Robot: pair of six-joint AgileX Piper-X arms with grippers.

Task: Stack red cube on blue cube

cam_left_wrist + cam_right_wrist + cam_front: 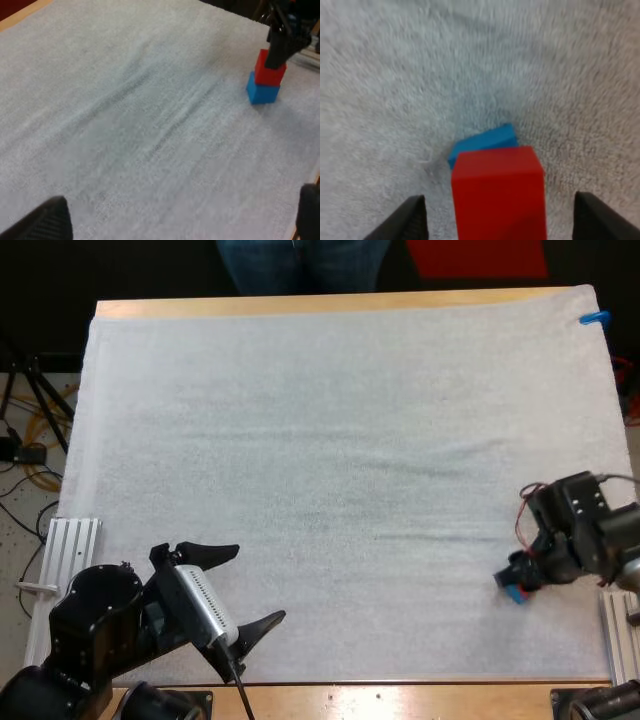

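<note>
The red cube (497, 192) sits on top of the blue cube (485, 141), slightly askew, near the mat's right edge. My right gripper (497, 220) is open: its fingers stand either side of the red cube, clear of it. From the high view that gripper (520, 585) covers most of the stack, with a sliver of blue cube (511, 593) showing. The left wrist view shows the red cube (269, 70) on the blue cube (262, 92), with the right gripper's finger in front of the red cube. My left gripper (245, 590) is open above the mat's near left, with nothing between its fingers.
The white mat (330, 460) covers most of the wooden table (300, 304). A person's legs (300, 265) stand beyond the far edge. A metal rail (70, 545) lies at the left edge and another (620, 635) at the right, beside the stack.
</note>
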